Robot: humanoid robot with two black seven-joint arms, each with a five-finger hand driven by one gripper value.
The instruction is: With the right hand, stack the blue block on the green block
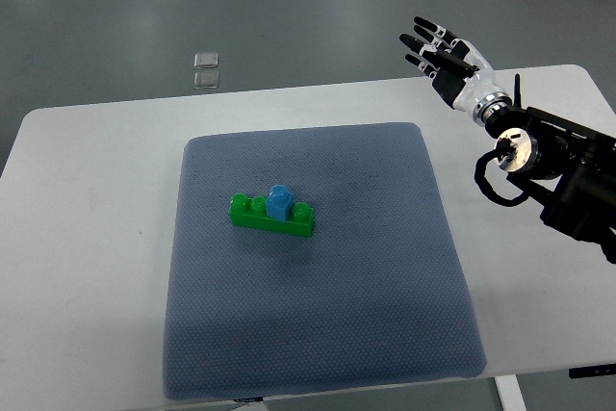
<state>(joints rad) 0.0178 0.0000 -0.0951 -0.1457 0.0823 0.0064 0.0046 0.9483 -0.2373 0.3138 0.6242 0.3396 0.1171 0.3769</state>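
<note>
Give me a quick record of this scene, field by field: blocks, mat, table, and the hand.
blue block: sits on top of the green block, near its middle
green block: lies on the mat, left of centre
mat: grey-blue, spread on the white table
right hand: open, raised by the table's far right edge, well clear of the blocks
left hand: not in view
stacking: looks done

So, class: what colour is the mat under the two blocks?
Grey-blue mat, shown best in the top view.
</note>
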